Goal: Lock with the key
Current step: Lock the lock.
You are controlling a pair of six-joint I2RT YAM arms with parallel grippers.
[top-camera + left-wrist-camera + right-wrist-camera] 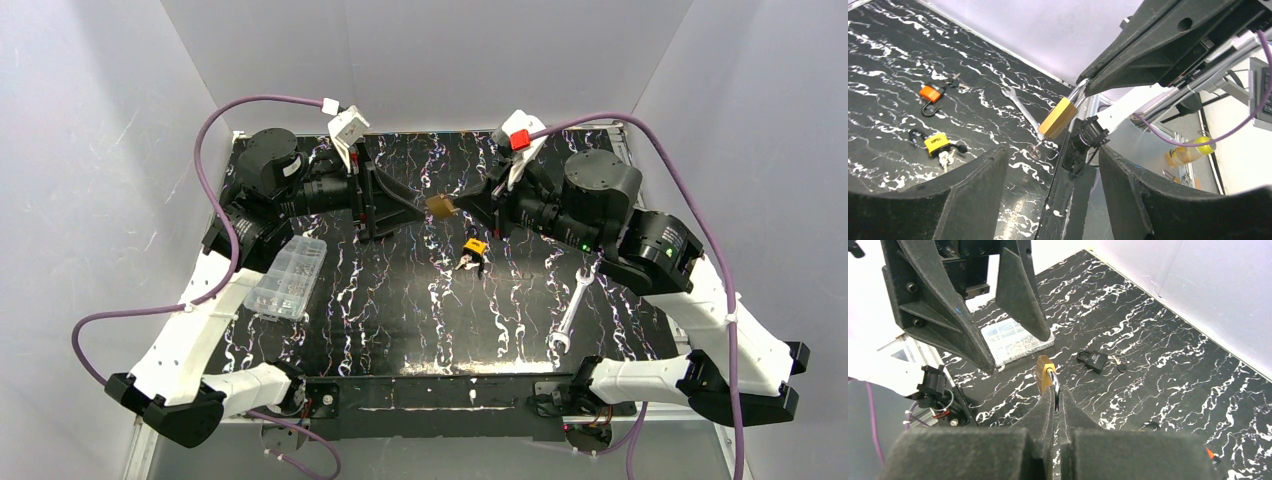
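Box [287, 277] far left on the table, clear plastic, out of play. Then the left gripper [418, 208], jaws spread wide and empty, tips just beside the brass padlock [438, 206], not gripping it. That lock hangs in the air mid-table, pinched by its shackle in the right gripper [1054, 392], which is clamped tight on it. Best move, I reckon: left closes square on the flat brass faces, leaving the bottom end free for a key. Whether a key sits in it, I can't tell. Yellow padlock [474, 247] with keys [463, 264] lies on the table nearby; wrench [572, 310] further right.
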